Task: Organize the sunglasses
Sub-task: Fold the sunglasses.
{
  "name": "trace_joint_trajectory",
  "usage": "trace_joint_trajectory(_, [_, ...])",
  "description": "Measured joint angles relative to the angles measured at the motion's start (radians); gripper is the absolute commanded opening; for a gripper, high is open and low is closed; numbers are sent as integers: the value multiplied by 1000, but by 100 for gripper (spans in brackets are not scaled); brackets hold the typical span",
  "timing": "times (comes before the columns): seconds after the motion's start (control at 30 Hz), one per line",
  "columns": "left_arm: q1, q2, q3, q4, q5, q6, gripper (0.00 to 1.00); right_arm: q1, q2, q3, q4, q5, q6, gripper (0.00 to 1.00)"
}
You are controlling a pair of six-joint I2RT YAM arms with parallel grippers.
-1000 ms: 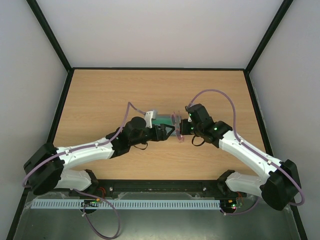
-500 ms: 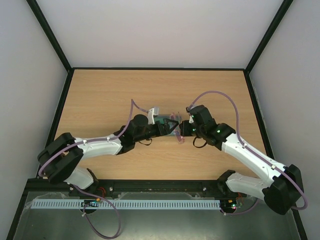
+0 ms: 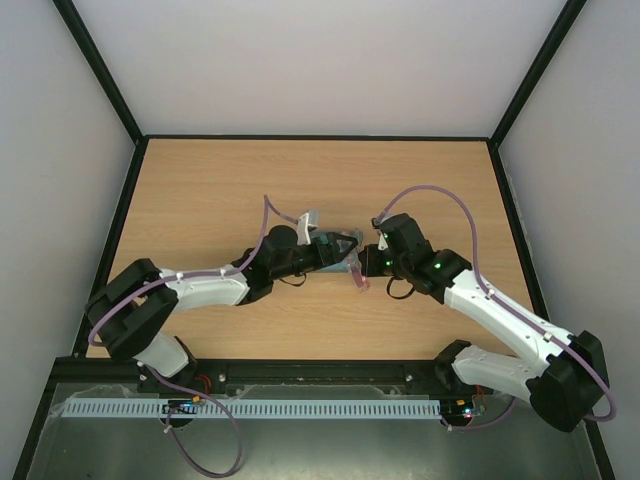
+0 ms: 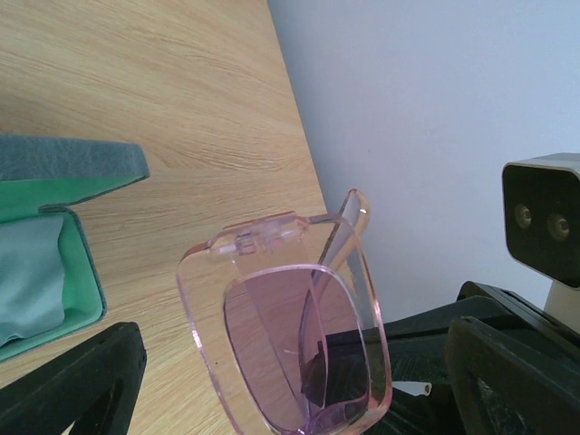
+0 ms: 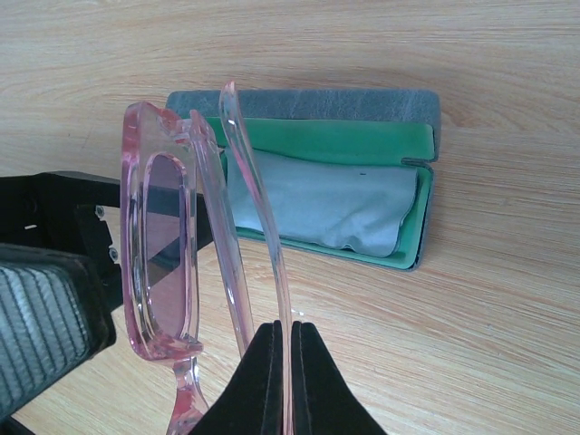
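Note:
The sunglasses (image 5: 161, 245), with a translucent pink frame, hang upright above the table; they also show in the top view (image 3: 357, 272). My right gripper (image 5: 290, 362) is shut on one slim temple arm (image 5: 258, 236); it sits at the table's middle in the top view (image 3: 367, 262). My left gripper (image 4: 290, 362) is open, its two fingers (image 4: 82, 381) wide apart on either side of one pinkish lens (image 4: 290, 335) without touching it; it also shows in the top view (image 3: 340, 250). The blue-grey case (image 5: 426, 136) lies open behind, with the light blue cloth (image 5: 317, 204) in its green lining.
The case (image 3: 322, 243) lies under my left wrist at the table's middle, and in the left wrist view (image 4: 54, 163) it is at the left. The wooden table (image 3: 200, 190) is ringed by a black frame and white walls. The right wrist's camera housing (image 4: 544, 217) is close behind the glasses.
My left arm has stretched to the right over the case, bringing its open fingers around the lens. My right gripper has barely shifted and keeps its hold on the temple arm.

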Motion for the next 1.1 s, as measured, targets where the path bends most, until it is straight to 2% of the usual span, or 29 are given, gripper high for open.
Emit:
trace_joint_trajectory(0.13, [0,3,8,2,4,-6,84,0,-1,0,0,0,-2,1])
trace_joint_trajectory(0.33, [11,23,12,8,10,-18,69,0,-1,0,0,-4,-2,1])
trace_joint_trajectory(0.7, [20,62,21,42,32,-31,68,5,2,0,0,-5,-3,1])
trace_joint_trajectory(0.9, [24,69,29,45,45,-40,47,8,11,0,2,-6,-3,1])
trace_joint_trajectory(1.1, [31,69,35,58,62,-51,41,8,19,0,13,-6,-4,1])
